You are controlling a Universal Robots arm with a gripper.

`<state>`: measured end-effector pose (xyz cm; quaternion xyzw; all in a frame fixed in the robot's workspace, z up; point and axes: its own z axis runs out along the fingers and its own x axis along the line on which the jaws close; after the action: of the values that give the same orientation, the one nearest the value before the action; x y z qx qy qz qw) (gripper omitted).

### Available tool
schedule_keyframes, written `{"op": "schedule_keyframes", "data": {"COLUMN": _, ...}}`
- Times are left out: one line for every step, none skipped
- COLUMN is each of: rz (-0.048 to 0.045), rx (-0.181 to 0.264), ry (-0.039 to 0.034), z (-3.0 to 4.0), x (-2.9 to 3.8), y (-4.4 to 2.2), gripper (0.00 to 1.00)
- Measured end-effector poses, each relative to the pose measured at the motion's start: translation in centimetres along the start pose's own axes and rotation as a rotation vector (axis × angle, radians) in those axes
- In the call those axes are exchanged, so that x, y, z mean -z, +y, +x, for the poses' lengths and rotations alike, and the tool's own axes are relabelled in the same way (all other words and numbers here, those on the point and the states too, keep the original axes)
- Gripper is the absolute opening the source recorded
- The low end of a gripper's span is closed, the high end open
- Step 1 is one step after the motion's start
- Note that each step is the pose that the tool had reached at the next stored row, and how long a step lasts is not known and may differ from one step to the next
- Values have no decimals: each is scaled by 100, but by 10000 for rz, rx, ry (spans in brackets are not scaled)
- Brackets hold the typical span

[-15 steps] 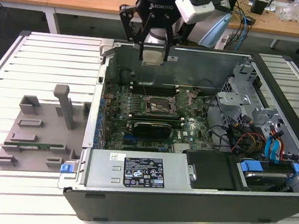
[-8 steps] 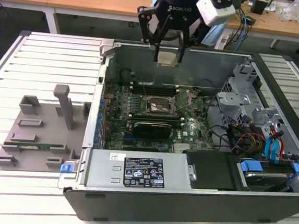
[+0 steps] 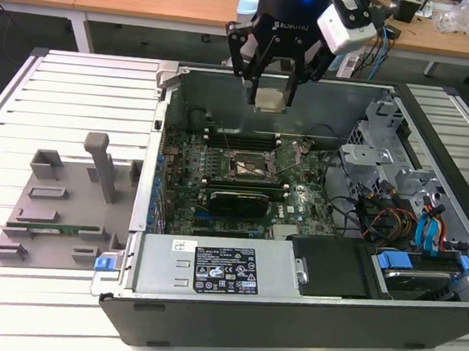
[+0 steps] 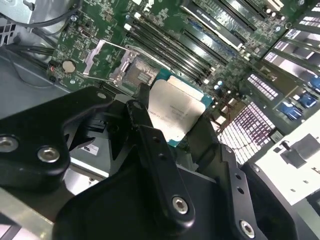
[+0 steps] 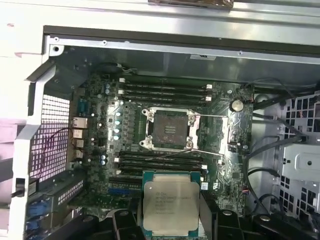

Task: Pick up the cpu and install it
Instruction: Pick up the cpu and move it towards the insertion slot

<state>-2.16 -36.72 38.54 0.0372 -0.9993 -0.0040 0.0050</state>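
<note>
The tool (image 3: 272,95) is clamped on the cpu (image 5: 170,206), high above the case (image 3: 230,323) and offset from the open socket (image 5: 168,129). A good install likely needs the chip level, with edges squared to the socket.

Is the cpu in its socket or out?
Out. The hand grips the cpu in the air over the motherboard; in the first wrist view the socket lies bare, apart from the cpu.
</note>
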Motion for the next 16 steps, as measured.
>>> {"op": "schedule_keyframes", "data": {"rz": -1, "rx": 1, "ry": 2, "z": -28, "x": -24, "y": 20, "gripper": 55}}
{"op": "schedule_keyframes", "data": {"rz": -1, "rx": -1, "ry": 3, "z": -47, "x": -37, "y": 37, "gripper": 55}}
{"op": "schedule_keyframes", "data": {"rz": 0, "rx": 0, "ry": 4, "z": -82, "x": -59, "y": 68, "gripper": 55}}
{"op": "schedule_keyframes", "data": {"rz": -1, "rx": -2, "ry": 7, "z": -133, "x": -94, "y": 98, "gripper": 55}}
{"op": "schedule_keyframes", "data": {"rz": -1, "rx": 0, "ry": 8, "z": -159, "x": -112, "y": 106, "gripper": 55}}
{"op": "schedule_keyframes", "data": {"rz": -2, "rx": 0, "ry": 10, "z": -174, "x": -123, "y": 109, "gripper": 55}}
{"op": "schedule_keyframes", "data": {"rz": -2, "rx": 0, "ry": 11, "z": -196, "x": -144, "y": 114, "gripper": 55}}
{"op": "schedule_keyframes", "data": {"rz": -2, "rx": 0, "ry": 14, "z": -220, "x": -166, "y": 118, "gripper": 55}}
{"op": "schedule_keyframes", "data": {"rz": -1, "rx": -1, "ry": 16, "z": -243, "x": -190, "y": 121, "gripper": 55}}
{"op": "schedule_keyframes", "data": {"rz": -1, "rx": -1, "ry": 20, "z": -269, "x": -217, "y": 125, "gripper": 55}}
{"op": "schedule_keyframes", "data": {"rz": -1, "rx": -1, "ry": 21, "z": -282, "x": -230, "y": 126, "gripper": 55}}
{"op": "schedule_keyframes", "data": {"rz": -2, "rx": 0, "ry": 22, "z": -295, "x": -244, "y": 128, "gripper": 55}}
{"op": "schedule_keyframes", "data": {"rz": -2, "rx": 0, "ry": 24, "z": -322, "x": -272, "y": 131, "gripper": 55}}
{"op": "schedule_keyframes", "data": {"rz": -2, "rx": -1, "ry": 27, "z": -355, "x": -307, "y": 135, "gripper": 55}}
{"op": "schedule_keyframes", "data": {"rz": -2, "rx": -1, "ry": 28, "z": -380, "x": -334, "y": 139, "gripper": 55}}
{"op": "schedule_keyframes", "data": {"rz": -2, "rx": 0, "ry": 29, "z": -401, "x": -353, "y": 141, "gripper": 55}}
